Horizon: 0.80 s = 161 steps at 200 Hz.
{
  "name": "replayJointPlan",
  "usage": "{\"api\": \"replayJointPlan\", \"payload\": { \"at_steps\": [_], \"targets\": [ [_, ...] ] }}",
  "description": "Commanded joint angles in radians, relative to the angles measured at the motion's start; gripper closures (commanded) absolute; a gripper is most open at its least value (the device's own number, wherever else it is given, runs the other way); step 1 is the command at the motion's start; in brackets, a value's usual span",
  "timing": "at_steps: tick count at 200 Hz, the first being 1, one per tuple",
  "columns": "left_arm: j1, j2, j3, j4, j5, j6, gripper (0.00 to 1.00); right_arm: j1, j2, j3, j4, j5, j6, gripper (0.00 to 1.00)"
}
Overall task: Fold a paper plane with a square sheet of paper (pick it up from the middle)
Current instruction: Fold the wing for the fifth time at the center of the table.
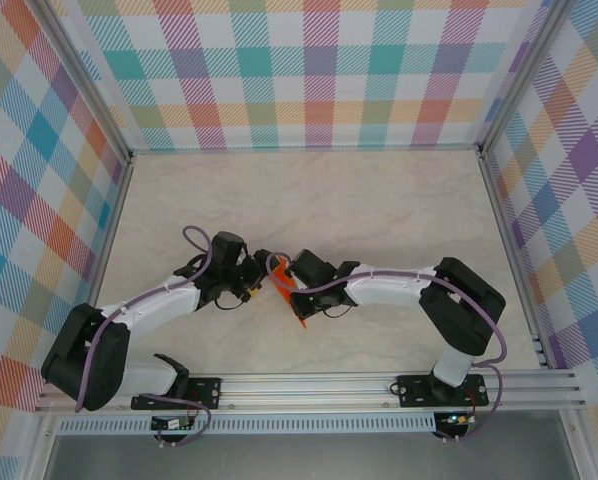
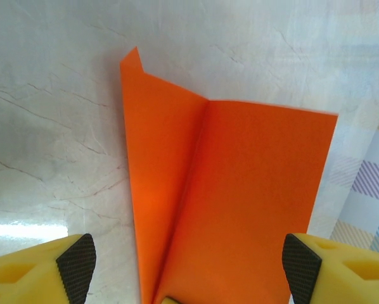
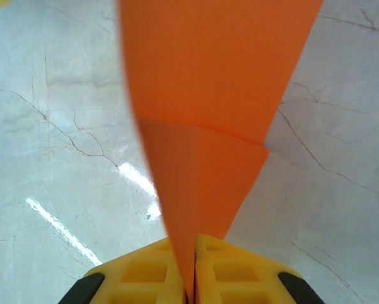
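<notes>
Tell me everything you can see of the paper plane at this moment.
The plane is bright orange matte paper, folded into a narrow dart with a sharp centre crease and overlapping flaps. It is over the middle of the table, with one pointed end toward the near edge. The right pincer is shut on its folded edge. The left pincer stands open around it, with its pads clear of the paper.

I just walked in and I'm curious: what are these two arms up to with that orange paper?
Two robot arms are working on an orange paper plane over a pale table. The right pincer is clamped shut on the plane along its crease. The left pincer stands wide open, with the folded paper between its jaws but not gripped.
</notes>
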Motion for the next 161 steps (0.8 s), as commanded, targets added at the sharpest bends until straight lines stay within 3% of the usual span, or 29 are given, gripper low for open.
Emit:
{"api": "replayJointPlan", "payload": {
  "at_steps": [1, 54, 129, 146, 161],
  "targets": [
    [0.016, -0.025, -0.001, 0.037, -0.054, -0.064, 0.20, 0.022, 0.021, 0.021, -0.050, 0.083, -0.022, 0.89],
    [0.038, -0.111, -0.023, 0.013, -0.099, -0.088, 0.20, 0.042, 0.039, 0.023, -0.034, 0.086, -0.019, 0.89],
    [0.055, 0.093, 0.057, 0.047, 0.086, -0.062, 0.31, 0.055, 0.040, 0.035, -0.040, 0.118, -0.025, 0.87],
    [0.054, 0.112, 0.063, 0.042, 0.092, -0.064, 0.36, 0.059, 0.038, 0.033, -0.042, 0.126, -0.023, 0.86],
    [0.056, 0.124, 0.070, 0.016, 0.088, -0.061, 0.47, 0.060, 0.033, 0.029, -0.036, 0.127, -0.017, 0.85]
  ]
}}
